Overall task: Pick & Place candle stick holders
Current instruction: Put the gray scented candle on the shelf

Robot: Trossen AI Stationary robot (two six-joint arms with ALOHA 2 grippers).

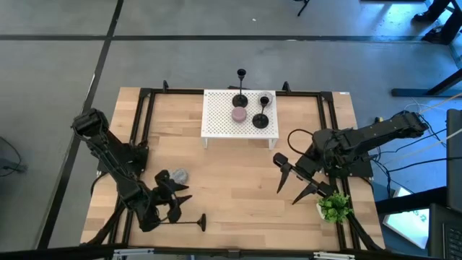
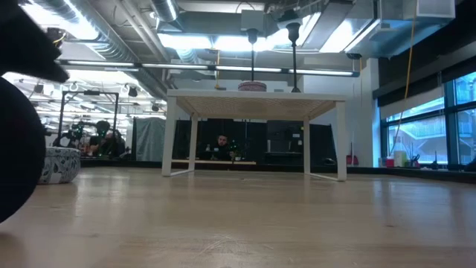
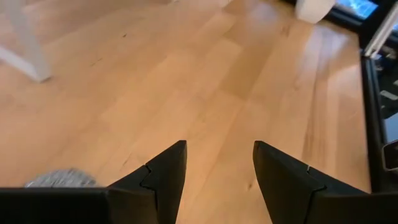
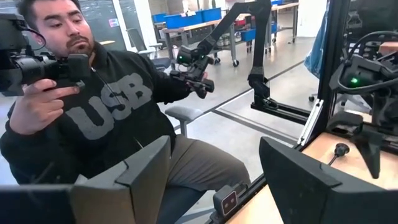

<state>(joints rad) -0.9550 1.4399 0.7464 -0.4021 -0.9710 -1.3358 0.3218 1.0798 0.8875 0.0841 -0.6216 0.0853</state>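
Left gripper (image 1: 178, 196) low over the near-left part of the surface (image 1: 238, 180), fingers spread and empty; bare wood between the tips in the left wrist view. Right gripper (image 1: 296, 185) near the right edge, fingers also spread, empty, well apart from any holder.

One candle stick holder (image 1: 186, 225) lying flat on its side, just beside the left gripper toward the near edge, round base (image 1: 202, 223) pointing right. Two more holders (image 1: 240, 95) (image 1: 263, 113) upright on the white perforated stand (image 1: 216, 119) at the far side, with a pink round object (image 1: 239, 114) between them.

Risks, judged from this layout:
- Thin stem lying flat: likely to roll or slide off if pinched off-centre; fingertips could scrape the wood before closing.
- Grey patterned round tin close by the left gripper; could be nudged or caught during the approach.
- Grip far from the flared base: heavy end may swing and twist in the fingers on lifting.
- Placement on the stand: crowded top, so an arriving holder could knock an upright one over.
- Small green plant (image 1: 334, 207) just beside the right gripper; a sweep there could tip it.
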